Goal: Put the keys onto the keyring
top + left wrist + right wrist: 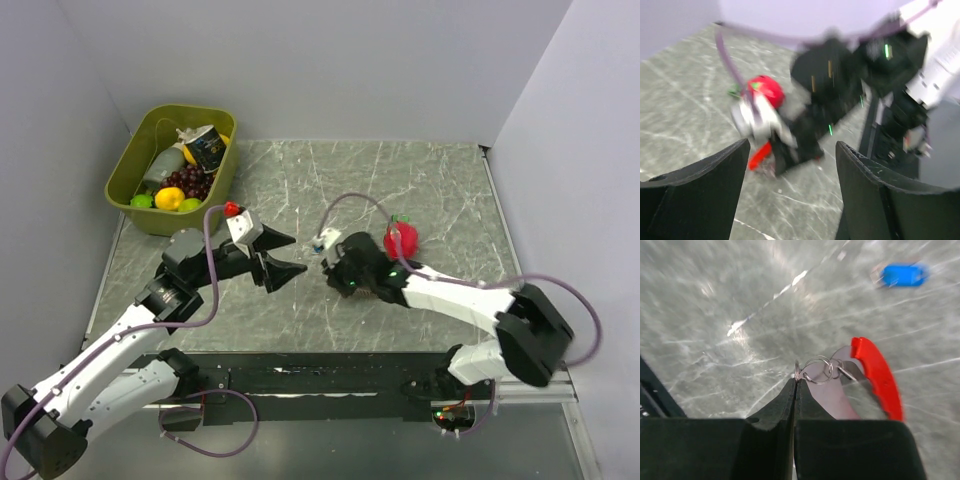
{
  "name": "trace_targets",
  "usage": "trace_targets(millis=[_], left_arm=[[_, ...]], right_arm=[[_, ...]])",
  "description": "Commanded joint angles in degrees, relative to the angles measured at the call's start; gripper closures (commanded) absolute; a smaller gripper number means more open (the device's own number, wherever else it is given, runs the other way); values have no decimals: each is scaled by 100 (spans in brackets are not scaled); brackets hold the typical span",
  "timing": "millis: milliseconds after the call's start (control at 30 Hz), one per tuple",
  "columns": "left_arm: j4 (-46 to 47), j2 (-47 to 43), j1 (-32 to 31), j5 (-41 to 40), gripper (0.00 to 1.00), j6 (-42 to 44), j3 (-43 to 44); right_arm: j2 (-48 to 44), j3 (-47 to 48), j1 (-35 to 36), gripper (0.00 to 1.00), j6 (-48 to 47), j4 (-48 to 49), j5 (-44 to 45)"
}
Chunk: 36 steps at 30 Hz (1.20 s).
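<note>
My right gripper (796,382) is shut, its tips pinching a silvery ring of the keyring (816,370). The ring bunch hangs on the red curved clip (879,376), just right of my fingers and low over the table. A tiny key with a bright blue head (904,275) lies on the table farther off, blurred. My left gripper (792,150) is open and empty, pointing at the right gripper (333,270) from the left; the red clip (760,155) shows beyond its fingers. In the top view the left gripper (292,254) hovers a short gap away.
A round red toy fruit with a green top (402,238) sits just behind the right wrist. An olive-green basket (128,170) with toy fruit and a can stands at the back left. Walls close in the table on three sides.
</note>
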Motion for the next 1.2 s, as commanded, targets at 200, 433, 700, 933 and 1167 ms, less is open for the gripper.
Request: trace_targets(millis=[200, 433, 700, 933, 1167], left_arm=[[228, -725, -11, -1448, 22, -263, -246], [122, -822, -11, -1720, 21, -254, -289], [-71, -665, 23, -2687, 17, -833, -448], [315, 222, 410, -2172, 7, -1326, -492], [1157, 1917, 1147, -431, 13, -1940, -430]], right_arm=[[2080, 975, 1054, 100, 924, -635, 1826], [1231, 520, 1054, 0, 1126, 67, 650], [-221, -272, 318, 0, 1714, 865, 34], [-1180, -1020, -835, 0, 2068, 1458, -874], [-548, -545, -1090, 0, 2418, 964, -978]])
